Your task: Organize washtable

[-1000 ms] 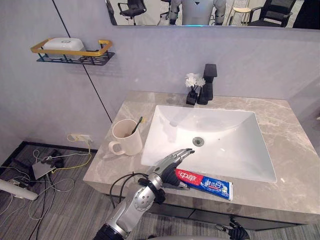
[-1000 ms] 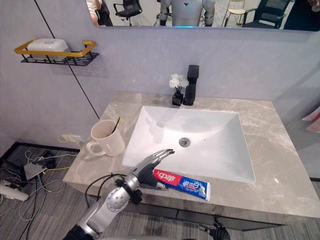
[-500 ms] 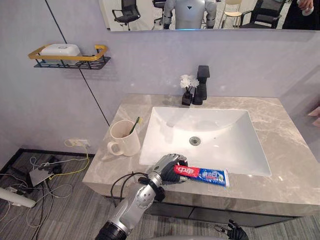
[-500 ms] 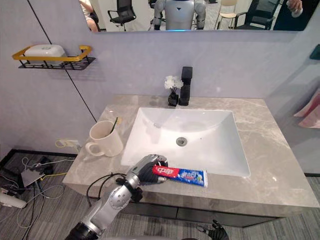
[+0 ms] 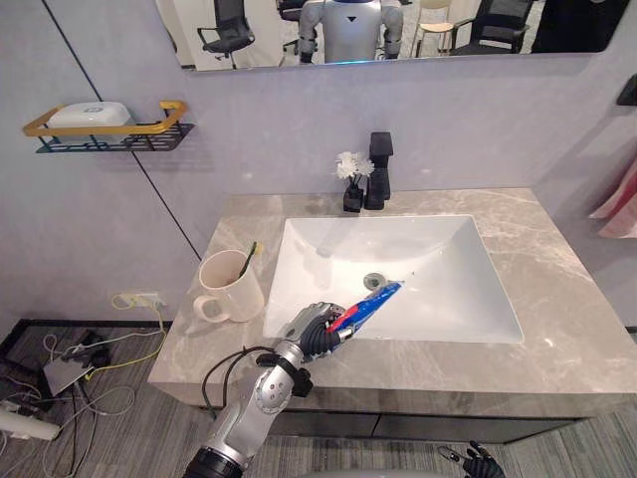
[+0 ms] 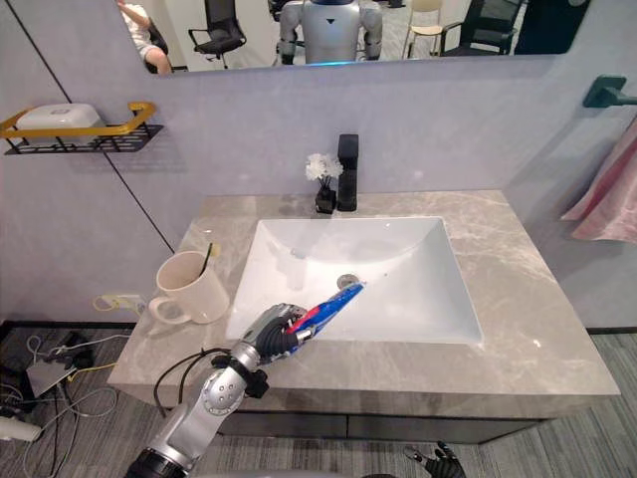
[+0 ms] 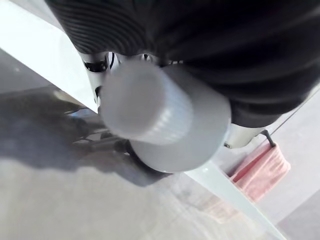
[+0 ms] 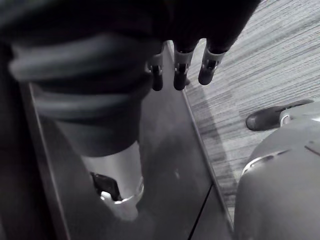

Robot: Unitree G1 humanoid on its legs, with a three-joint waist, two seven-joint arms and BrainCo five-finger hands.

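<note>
Toothpaste tube (image 5: 373,299), red then blue, slants over the sink (image 5: 398,338) front rim, clasped in the left robot hand (image 5: 313,328).

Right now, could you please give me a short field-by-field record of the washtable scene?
left hand: curled round the toothpaste tube
toothpaste tube: off the counter, tilted, far end over the sink
right hand: low below the counter front, fingers relaxed
mug: on the counter left of the sink, toothbrush inside
faucet: behind the sink, flower vase beside it
</note>
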